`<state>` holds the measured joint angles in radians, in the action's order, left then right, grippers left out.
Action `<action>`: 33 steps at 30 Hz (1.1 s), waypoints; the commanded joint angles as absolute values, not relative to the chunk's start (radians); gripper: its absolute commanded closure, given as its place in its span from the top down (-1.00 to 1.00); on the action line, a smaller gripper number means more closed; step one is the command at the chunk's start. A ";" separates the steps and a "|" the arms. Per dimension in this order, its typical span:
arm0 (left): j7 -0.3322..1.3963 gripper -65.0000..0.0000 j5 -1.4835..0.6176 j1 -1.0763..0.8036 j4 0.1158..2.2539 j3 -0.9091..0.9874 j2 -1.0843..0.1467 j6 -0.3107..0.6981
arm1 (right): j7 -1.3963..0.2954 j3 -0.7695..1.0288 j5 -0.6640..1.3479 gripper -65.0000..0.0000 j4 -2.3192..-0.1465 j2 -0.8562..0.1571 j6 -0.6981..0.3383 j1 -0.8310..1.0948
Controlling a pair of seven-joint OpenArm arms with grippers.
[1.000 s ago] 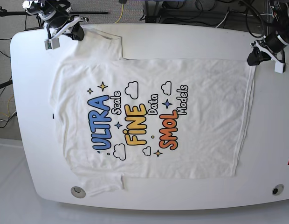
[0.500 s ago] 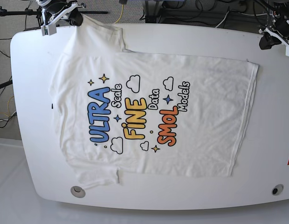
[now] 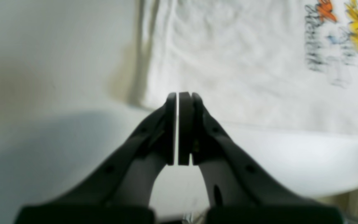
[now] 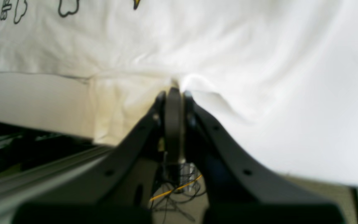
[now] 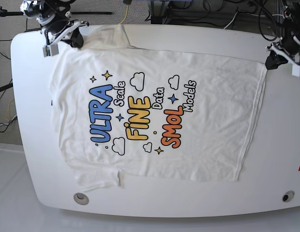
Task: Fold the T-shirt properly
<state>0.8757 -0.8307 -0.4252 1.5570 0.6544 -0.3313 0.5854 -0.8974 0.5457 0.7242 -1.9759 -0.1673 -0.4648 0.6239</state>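
**White table, shirt spread flat, both arms at the far corners**

Big white table (image 5: 280, 145) w/ rounded corners fills the room's middle; cables (image 5: 208, 12) and stands crowd the floor behind its far edge. Two round ports sit in the near edge, one grey (image 5: 81, 198) on the base view's left, one dark (image 5: 288, 196) on its right. No containers anywhere on the surface.

The T-shirt (image 5: 155, 111) lies print up across most of the table, "ULTRA", "FINE", "SMOL" readable, clouds and stars around them. Collar end is toward the base view's left, hem toward its right. Near sleeve lies flat close to the grey port; far sleeve is bunched up by the far edge.

Right gripper (image 4: 173, 90), at base view's top left, has its fingers pressed together on a pinch of the shirt's cloth near the far sleeve; fabric puckers up right at the tips.

Left gripper (image 3: 179, 96), at base view's top right, sits just off the hem corner. Fingers closed, only a hairline slit between the pads, nothing caught between them as far as the wrist view shows. Shirt edge is close beyond the tips, apart from them.
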 commanded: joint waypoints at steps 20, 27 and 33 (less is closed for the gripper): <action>0.880 -1.00 -0.865 -0.415 1.566 0.654 -0.320 0.573 | -0.891 0.530 0.756 -0.96 -1.965 -0.116 -0.476 0.570; 0.880 -1.00 -0.866 -0.415 1.569 0.671 -0.320 0.573 | -0.891 0.529 0.756 -0.96 -1.965 -0.114 -0.476 0.562; 0.880 -1.00 -0.865 -0.420 1.624 0.783 -0.317 0.573 | -0.891 0.515 0.756 -0.96 -1.965 -0.120 -0.476 0.553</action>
<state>0.9005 -0.8467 -0.4179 1.5871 0.7437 -0.2913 0.5686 -0.9066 0.5144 0.7300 -1.9484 -0.1101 -0.4652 0.5560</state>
